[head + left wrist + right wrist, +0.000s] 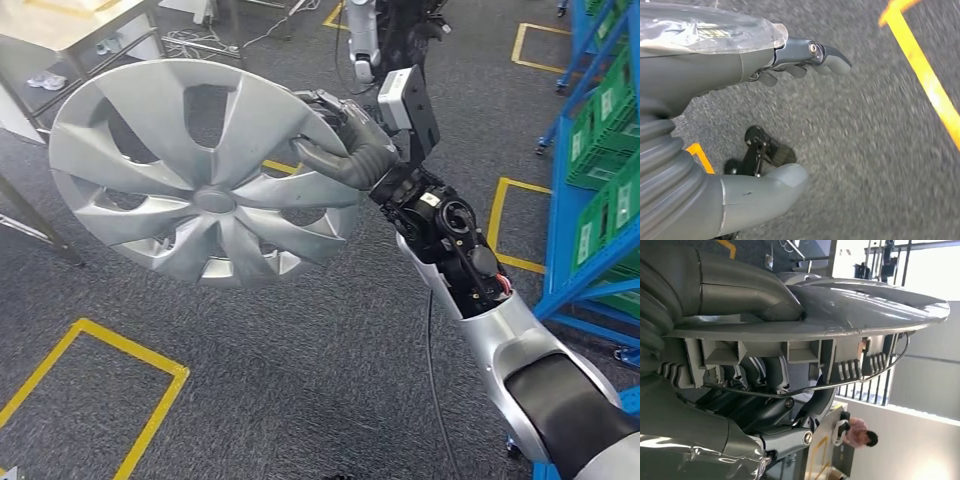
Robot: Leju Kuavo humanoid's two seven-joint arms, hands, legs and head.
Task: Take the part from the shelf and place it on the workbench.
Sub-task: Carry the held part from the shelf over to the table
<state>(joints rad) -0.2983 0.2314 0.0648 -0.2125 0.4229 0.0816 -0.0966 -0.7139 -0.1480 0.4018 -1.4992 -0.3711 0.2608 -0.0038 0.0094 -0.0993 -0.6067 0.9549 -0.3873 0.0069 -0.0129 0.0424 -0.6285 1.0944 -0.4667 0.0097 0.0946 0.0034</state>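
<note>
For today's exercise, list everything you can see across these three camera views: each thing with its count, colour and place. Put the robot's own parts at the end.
Wheel cover: one, silver, held up over the floor by its edge.
Floor markings: several, yellow lines on grey carpet.
Shelf: one, blue frame, far right.
Bins: several, green, on the shelf.
Workbench: one, metal, upper left of the head view.
Person: one, pink top, in the background of the right wrist view.
Right hand: one, grey, grips the wheel cover's edge.
Left hand: one, grey, fingers apart over the carpet, holding nothing.
</note>
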